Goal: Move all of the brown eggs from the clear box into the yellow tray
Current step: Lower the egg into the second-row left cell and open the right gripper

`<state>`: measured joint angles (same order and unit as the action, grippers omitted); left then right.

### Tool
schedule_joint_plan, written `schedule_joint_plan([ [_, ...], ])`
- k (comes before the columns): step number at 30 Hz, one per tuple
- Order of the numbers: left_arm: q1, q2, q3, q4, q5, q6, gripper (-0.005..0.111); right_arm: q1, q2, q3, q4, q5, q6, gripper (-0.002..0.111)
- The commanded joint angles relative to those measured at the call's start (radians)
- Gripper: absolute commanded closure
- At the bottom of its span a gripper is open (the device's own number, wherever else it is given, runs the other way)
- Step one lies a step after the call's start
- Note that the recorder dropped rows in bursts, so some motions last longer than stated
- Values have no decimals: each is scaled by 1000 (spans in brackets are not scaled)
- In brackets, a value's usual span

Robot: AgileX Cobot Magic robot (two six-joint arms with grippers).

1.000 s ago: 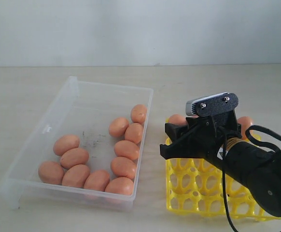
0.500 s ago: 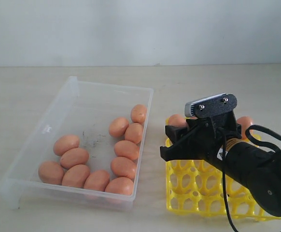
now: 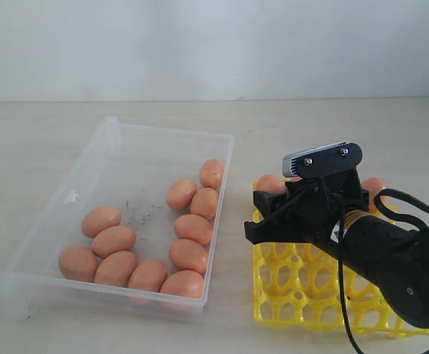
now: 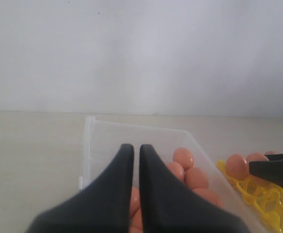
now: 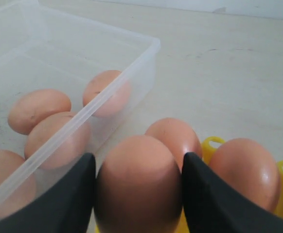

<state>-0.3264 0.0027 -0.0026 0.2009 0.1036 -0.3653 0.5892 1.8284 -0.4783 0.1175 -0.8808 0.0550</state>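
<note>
Right gripper [image 5: 138, 162] first: its two dark fingers [image 5: 63, 204] stand a moderate way apart with a brown egg [image 5: 137, 194] clamped between them, one pad pressed to each flank. The egg's lower end runs out of the wrist view, so whether it sits in a cup or hangs just above one, I cannot tell. Another egg [image 5: 174, 138] sits right behind it and a third egg [image 5: 246, 170] alongside, both on the yellow tray [image 3: 303, 295]. In the exterior view, the gripper is over the tray's far-left corner, jaws aimed toward the clear box [image 3: 163, 133]. The silver-faced wrist camera [image 3: 323, 158] rides on top of it. The right arm [image 3: 391, 258] comes in from the lower right, its forearm sloping up and leftward over the tray, and a black cable [image 3: 413, 206] loops off its upper side. The box lies just beside the tray on the table [image 3: 52, 147], and eleven brown eggs [image 3: 193, 228] are bunched along its near end and its tray-side wall. Over to the left gripper [image 4: 134, 148]: its fingers [image 4: 117, 184] are drawn in to a thin slit with nothing between them. It is held up above the table and looks out over the box. That arm does not show in the exterior view.
</note>
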Motion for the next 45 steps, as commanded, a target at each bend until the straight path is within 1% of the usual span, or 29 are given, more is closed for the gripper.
schedule_joint_plan([
  [1,-8,-3,3,-2,2,-8,103,-3,-2,-2,6,9,-14,78],
  [5,-8,-3,3,-2,2,-8,103,-3,-2,-2,6,32,-42,78],
  [39,-8,-3,3,-2,2,-8,103,-3,-2,-4,3,36,-46,78],
  [42,-8,-3,3,-2,2,-8,103,-3,-2,-21,3,60,-38,78],
  [45,-8,-3,3,-2,2,-8,103,-1,-2,-48,3,121,-44,78],
])
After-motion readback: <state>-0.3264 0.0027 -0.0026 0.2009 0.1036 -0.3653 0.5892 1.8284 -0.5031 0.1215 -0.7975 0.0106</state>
